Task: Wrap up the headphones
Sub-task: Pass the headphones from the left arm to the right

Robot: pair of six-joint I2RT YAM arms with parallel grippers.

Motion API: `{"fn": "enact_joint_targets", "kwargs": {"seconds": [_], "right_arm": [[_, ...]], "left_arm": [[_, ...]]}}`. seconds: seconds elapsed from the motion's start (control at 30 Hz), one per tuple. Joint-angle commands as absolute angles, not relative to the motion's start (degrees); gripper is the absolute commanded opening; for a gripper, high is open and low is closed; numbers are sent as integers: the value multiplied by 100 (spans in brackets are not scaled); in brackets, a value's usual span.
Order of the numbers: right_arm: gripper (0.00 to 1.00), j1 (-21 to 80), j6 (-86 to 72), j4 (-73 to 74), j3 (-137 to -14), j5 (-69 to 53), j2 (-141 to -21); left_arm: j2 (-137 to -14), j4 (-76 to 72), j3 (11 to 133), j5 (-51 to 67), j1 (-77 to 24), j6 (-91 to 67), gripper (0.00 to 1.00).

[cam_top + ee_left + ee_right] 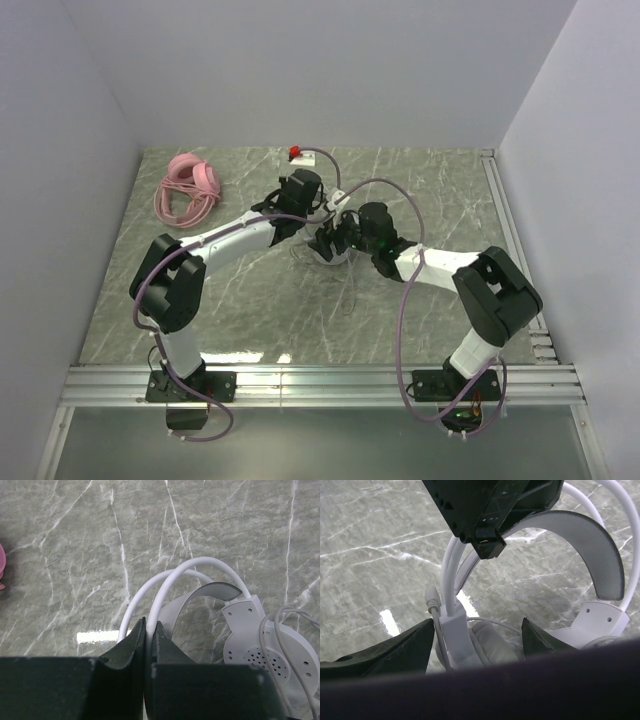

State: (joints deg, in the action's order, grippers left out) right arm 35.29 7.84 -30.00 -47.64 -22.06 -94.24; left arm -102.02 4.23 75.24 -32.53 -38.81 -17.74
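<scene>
L tool (148, 630) clamped on white headset (252, 642) band; R tool (477, 630) apart, straddling earcup (490, 642).

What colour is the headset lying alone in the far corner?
The headset is pink, clearest from the top camera.

The right gripper (476, 630) stands spread, its dark fingers either side of the white headset (600, 555) at its ear cup and slider, over the marbled table (370, 555). From above, the left gripper (487, 545) pinches the thin white arches of the headband
</scene>
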Motion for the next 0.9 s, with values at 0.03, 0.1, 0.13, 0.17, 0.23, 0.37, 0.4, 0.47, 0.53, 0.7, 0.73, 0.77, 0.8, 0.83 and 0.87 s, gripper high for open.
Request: {"fn": "enact_joint_targets", "kwargs": {"seconds": [0.03,0.1,0.13,0.17,0.23,0.37,0.4,0.47,0.53,0.7,0.73,0.77,0.8,0.83,0.87], "right_arm": [[75,3577,861,-3085,-4904,-2145,-9588],[70,3586,853,-3041,-4966,-2109,-9624],[66,3586,844,-3032,-4975,-2118,-9633],[63,3586,835,-3006,-5001,-2196,-9668],[59,3595,835,-2936,-5062,-2224,-9738],[57,3621,844,-2909,-5133,-2303,-9852],[55,3638,852,-2840,-5185,-2294,-9879],[45,3674,870,-2760,-5255,-2303,-9949],[32,3691,870,-2733,-5273,-2285,-9984],[19,3691,844,-2769,-5229,-2224,-9932],[17,3691,852,-2760,-5221,-2215,-9923],[16,3691,853,-2768,-5212,-2180,-9932],[12,3691,853,-2751,-5221,-2171,-9932],[11,3691,853,-2742,-5221,-2162,-9932],[10,3691,853,-2742,-5238,-2162,-9932]], "left_arm": [[-10248,562,7813,-2857,-3937,-1925,0],[-10266,580,7831,-2839,-3937,-1925,0],[-10257,589,7831,-2848,-3946,-1934,0],[-10257,580,7831,-2848,-3946,-1925,0],[-10248,580,7840,-2865,-3938,-1934,0],[-10257,589,7901,-2848,-3929,-1951,0],[-10266,598,7910,-2839,-3937,-1951,0],[-10292,615,7971,-2821,-3929,-1977,0],[-10327,633,8007,-2804,-3937,-1986,0],[-10336,598,8033,-2743,-3894,-1916,4],[-10345,615,8059,-2733,-3885,-1907,6],[-10345,659,8086,-2725,-3876,-1899,10],[-10353,694,8129,-2690,-3867,-1907,12],[-10388,799,8217,-2663,-3841,-1916,14],[-10397,852,8270,-2654,-3832,-1925,19]]}}
